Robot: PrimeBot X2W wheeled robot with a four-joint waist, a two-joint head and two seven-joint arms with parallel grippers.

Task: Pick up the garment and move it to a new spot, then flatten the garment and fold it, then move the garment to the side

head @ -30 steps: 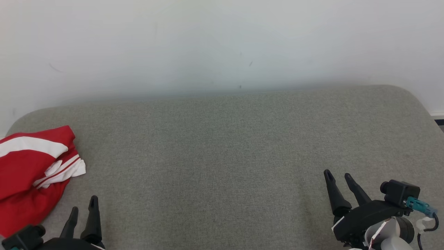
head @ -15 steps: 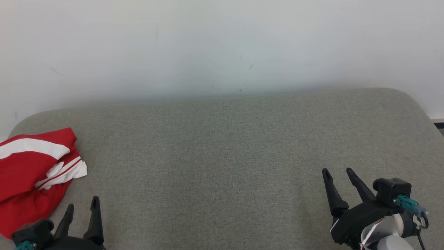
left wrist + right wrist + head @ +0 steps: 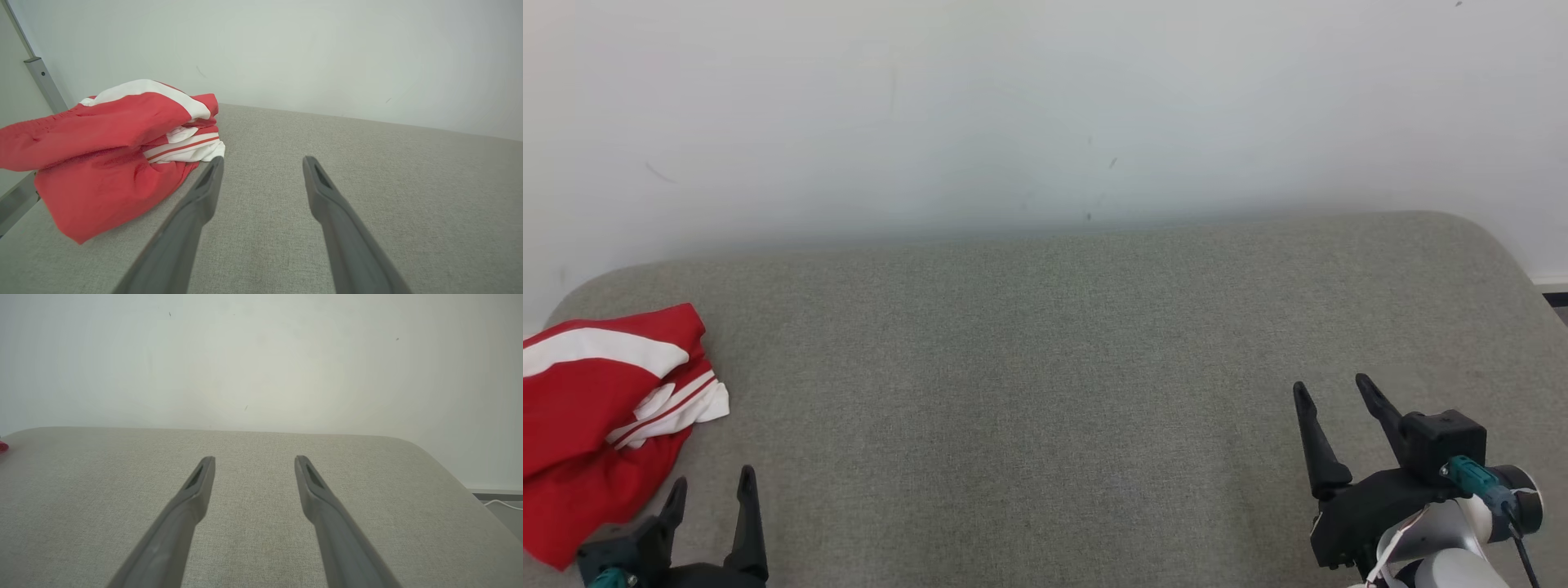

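Note:
A crumpled red garment (image 3: 588,416) with white stripes lies at the far left edge of the grey fabric surface (image 3: 1045,367). In the left wrist view the garment (image 3: 106,151) is piled left of the fingers, apart from them. My left gripper (image 3: 711,482) is open near the front left, just right of the garment, holding nothing. My right gripper (image 3: 1331,388) stands open at the front right, far from the garment, with nothing between its fingers (image 3: 192,490).
A white wall (image 3: 1045,106) rises directly behind the grey surface. The surface's corners are rounded, and its right edge (image 3: 457,473) drops to a floor with a white cable (image 3: 502,503). A grey metal post (image 3: 43,79) stands left of the garment.
The head view has shifted slightly, so the scene sits lower. My left gripper has risen slightly, still near the bottom edge. My right gripper has risen a little and turned. The garment lies unchanged.

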